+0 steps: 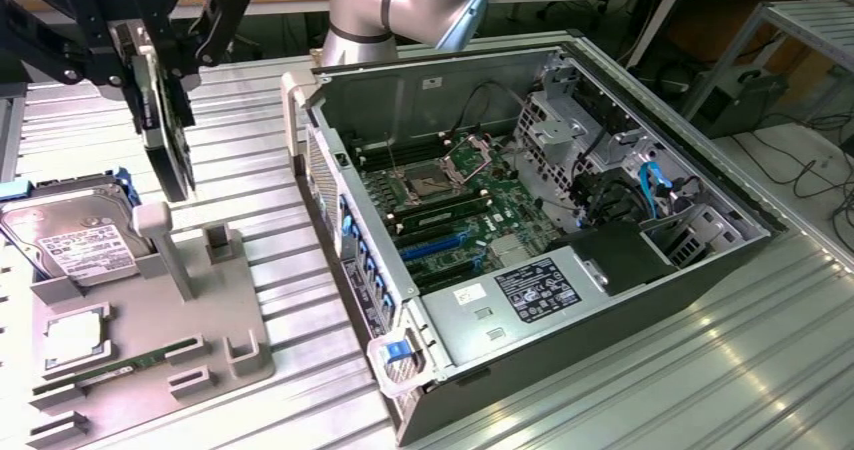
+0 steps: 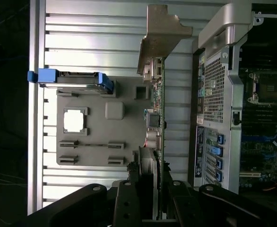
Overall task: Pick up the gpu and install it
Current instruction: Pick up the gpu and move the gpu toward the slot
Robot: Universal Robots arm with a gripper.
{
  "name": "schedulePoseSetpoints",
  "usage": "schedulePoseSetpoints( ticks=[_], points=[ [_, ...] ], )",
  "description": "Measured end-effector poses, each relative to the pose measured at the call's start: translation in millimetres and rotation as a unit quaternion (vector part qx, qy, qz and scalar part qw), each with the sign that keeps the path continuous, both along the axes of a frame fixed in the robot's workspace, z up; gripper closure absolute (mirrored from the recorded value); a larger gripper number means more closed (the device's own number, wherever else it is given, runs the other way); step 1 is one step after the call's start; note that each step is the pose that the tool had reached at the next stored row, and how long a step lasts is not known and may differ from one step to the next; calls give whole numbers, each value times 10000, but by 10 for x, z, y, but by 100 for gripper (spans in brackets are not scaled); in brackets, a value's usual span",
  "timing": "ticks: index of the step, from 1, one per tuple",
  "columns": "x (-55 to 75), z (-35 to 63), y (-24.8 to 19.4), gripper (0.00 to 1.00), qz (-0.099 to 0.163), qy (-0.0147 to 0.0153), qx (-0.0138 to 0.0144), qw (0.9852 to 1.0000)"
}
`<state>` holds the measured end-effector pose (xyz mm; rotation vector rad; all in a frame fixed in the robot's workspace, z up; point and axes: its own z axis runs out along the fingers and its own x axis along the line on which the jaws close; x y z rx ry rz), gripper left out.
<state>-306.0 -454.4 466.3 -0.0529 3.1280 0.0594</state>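
The gpu (image 1: pixel 170 140) is a thin black card that hangs on edge above the ribbed metal table, at the exterior view's upper left. My gripper (image 1: pixel 150 65) is shut on its upper part, with the black linkages on either side. In the wrist view the gpu (image 2: pixel 158 118) shows edge-on, running away from my gripper (image 2: pixel 148 178) to its beige metal bracket (image 2: pixel 161 35) at the far end. The card is lifted off the grey fixture (image 1: pixel 200 310) and hangs apart from the open computer case (image 1: pixel 454 80). The motherboard (image 1: pixel 447 205) with its blue slots (image 1: pixel 434 246) lies exposed inside.
On the grey fixture (image 2: pixel 129 120) rest a silver hard drive (image 1: pixel 74 235) in blue rails, a square processor (image 1: pixel 74 335) and a narrow green memory stick (image 1: pixel 134 365). The case's perforated side wall (image 2: pixel 214 94) stands close beside the card. The arm's base (image 1: pixel 387 10) rises behind the case.
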Motion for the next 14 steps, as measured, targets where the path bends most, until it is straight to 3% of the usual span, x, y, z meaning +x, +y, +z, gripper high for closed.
schedulePoseSetpoints(
  ticks=[3,14],
  points=[
    [0,40,0,73,0,0,0,10000],
    [34,41,0,73,0,0,0,10000]
  ],
)
